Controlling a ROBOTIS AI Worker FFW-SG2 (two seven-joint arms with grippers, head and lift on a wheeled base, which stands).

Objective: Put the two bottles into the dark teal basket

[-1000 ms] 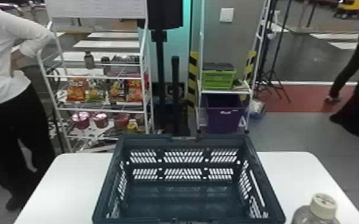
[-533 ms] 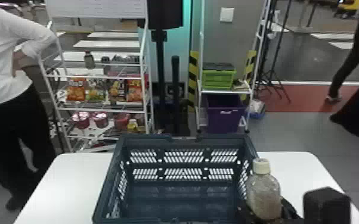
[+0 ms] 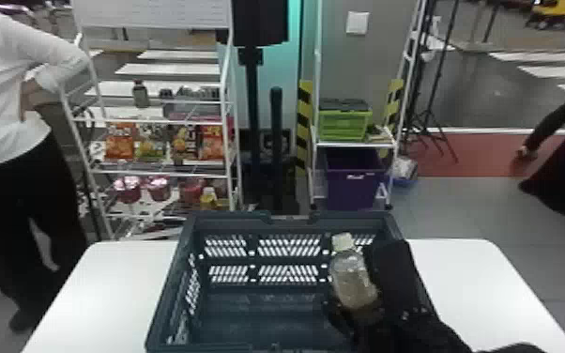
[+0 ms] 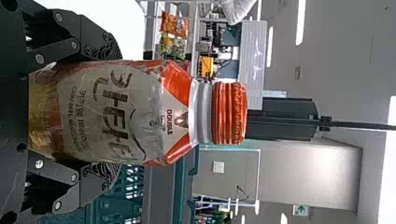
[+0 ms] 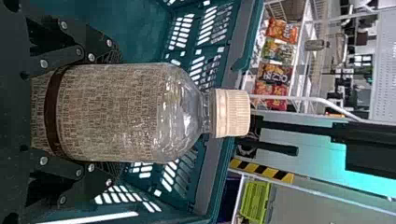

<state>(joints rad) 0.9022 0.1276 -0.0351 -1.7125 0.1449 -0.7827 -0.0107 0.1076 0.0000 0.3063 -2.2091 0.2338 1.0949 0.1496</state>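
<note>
Since the last two head-view frames, the right gripper [image 5: 112, 113] has carried the cream-capped clear plastic bottle [image 3: 353, 281] inward, from beside the dark teal basket [image 3: 342, 217], past its right wall, to the right-hand part of the opening. So the sideways transfer looks done for that one; what's left is lowering and release. Right fingers are closed around the bottle's body, one each side. It leans in the head view, cap toward the robot's left. Can't tell if its base touches the basket floor.

Left gripper [image 4: 112, 112] has the orange-capped bottle [image 4: 154, 121] pinched between its fingers, basket beyond and to one side. That one isn't in yet, so call it partway: zero released, two gripped.

Next, I'd set the cream-capped one down upright near the right wall, open, back out straight up, then bring the orange one over. Risk: letting go while tilted could topple it, or the fingers could snag the rim.
</note>
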